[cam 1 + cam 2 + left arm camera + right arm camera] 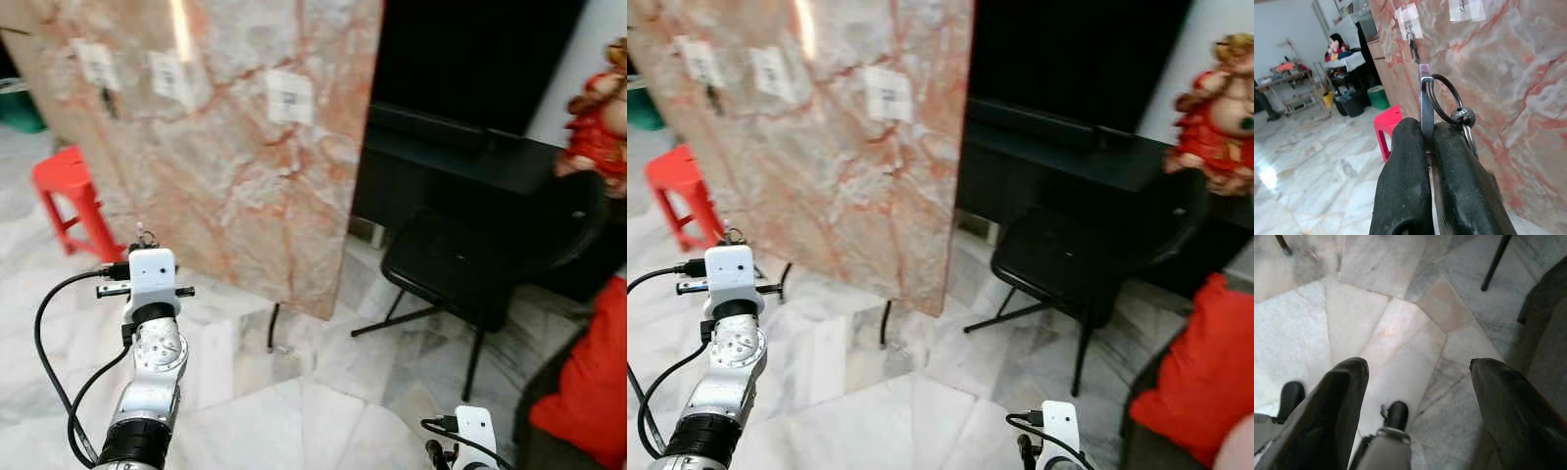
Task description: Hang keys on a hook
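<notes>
Red stool [69, 191] left of marble panel; black chair [470, 259] right; red cushion [588, 382] near chair

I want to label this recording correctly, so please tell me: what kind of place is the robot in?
Probably a living room in a home: a polished marble floor, a black chair by a dark TV unit, a red cushion, and a red plastic stool.

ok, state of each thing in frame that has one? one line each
left hand: shut on keys, raised toward the marble panel
keys: held, ring sticking up, not on a hook
far hook: already holds a key
near hook: free
right hand: open, low, pointing at the floor
</notes>
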Controlling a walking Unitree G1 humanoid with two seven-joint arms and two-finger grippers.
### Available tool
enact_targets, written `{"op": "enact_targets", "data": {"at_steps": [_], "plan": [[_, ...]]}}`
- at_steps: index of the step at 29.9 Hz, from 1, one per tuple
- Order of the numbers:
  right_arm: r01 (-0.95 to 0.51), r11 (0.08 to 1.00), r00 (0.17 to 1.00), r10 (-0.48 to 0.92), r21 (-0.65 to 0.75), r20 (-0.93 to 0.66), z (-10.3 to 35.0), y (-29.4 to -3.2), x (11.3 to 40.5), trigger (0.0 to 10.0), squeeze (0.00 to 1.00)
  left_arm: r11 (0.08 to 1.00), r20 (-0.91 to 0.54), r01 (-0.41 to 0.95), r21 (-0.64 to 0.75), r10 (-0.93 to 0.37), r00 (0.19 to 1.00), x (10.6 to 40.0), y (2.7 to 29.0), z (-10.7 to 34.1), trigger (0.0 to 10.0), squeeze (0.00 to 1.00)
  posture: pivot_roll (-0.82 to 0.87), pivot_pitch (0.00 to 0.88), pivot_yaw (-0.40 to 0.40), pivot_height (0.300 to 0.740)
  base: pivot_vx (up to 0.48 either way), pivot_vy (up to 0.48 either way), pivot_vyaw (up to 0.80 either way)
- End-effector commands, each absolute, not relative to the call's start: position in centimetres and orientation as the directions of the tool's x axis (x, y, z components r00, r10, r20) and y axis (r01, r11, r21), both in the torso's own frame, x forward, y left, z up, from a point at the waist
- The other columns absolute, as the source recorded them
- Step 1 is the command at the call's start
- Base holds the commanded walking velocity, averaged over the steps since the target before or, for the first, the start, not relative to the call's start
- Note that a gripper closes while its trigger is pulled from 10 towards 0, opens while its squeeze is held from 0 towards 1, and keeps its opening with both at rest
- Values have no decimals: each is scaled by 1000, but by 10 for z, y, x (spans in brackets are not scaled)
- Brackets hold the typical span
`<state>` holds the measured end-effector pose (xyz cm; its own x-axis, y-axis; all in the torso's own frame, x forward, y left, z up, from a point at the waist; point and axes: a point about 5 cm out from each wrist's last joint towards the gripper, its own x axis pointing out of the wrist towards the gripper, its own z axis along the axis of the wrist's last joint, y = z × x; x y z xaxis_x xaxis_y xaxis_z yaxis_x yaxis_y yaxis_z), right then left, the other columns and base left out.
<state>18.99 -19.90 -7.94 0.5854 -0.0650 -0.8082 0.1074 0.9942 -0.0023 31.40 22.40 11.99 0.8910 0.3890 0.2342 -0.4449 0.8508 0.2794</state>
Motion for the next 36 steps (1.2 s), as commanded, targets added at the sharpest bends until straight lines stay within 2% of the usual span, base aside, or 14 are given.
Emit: {"op": "enact_targets", "data": {"at_steps": [1,23,25,26,27,28,29,30,31,32,33,36], "plan": [[136,991,577,-83,-5,-813,-80,-203,187,10000,0,864,286,-421,277,344,894,319,214,134,10000,0,10,0,-62,723,0,0,0],[124,992,578,-76,-4,-813,-81,-200,186,10000,0,874,304,-414,253,334,892,319,204,140,10000,0,12,0,-53,723,0,0,0],[119,993,573,-72,-5,-816,-82,-200,185,10000,0,894,248,-425,143,384,890,319,210,136,10000,0,12,0,-50,723,276,0,0],[119,993,573,-72,-5,-816,-82,-200,185,10000,0,894,248,-425,143,384,890,319,210,136,10000,0,12,0,-50,723,277,0,0],[116,993,570,-72,-6,-819,-82,-199,184,10000,0,924,146,-381,36,373,916,322,212,127,10000,0,10,0,-50,723,281,0,0],[116,993,570,-72,-6,-819,-82,-199,184,10000,0,924,146,-381,36,373,916,322,212,127,10000,0,10,0,-50,723,281,0,0],[116,993,569,-72,-7,-819,-82,-199,184,10000,0,951,79,-301,67,295,952,325,208,118,10000,0,12,0,-51,723,0,0,0],[115,993,567,-72,-8,-821,-83,-200,183,10000,0,970,-57,-117,215,132,990,326,197,96,10000,0,17,0,-50,723,0,0,0],[114,993,565,-73,-10,-822,-83,-200,183,10000,0,938,-206,16,347,60,977,320,194,74,10000,0,16,0,-49,723,0,0,0],[114,993,565,-73,-10,-822,-83,-200,183,10000,0,938,-206,16,347,60,977,320,194,74,10000,0,16,0,-49,723,0,0,0],[113,994,564,-72,-10,-822,-83,-200,182,10000,0,863,-296,130,488,23,955,311,197,56,10000,0,12,0,-46,723,0,0,0],[112,994,564,-72,-9,-823,-83,-199,182,10000,0,754,-364,207,624,47,930,303,204,43,10000,0,7,0,-46,723,0,0,0]]}}
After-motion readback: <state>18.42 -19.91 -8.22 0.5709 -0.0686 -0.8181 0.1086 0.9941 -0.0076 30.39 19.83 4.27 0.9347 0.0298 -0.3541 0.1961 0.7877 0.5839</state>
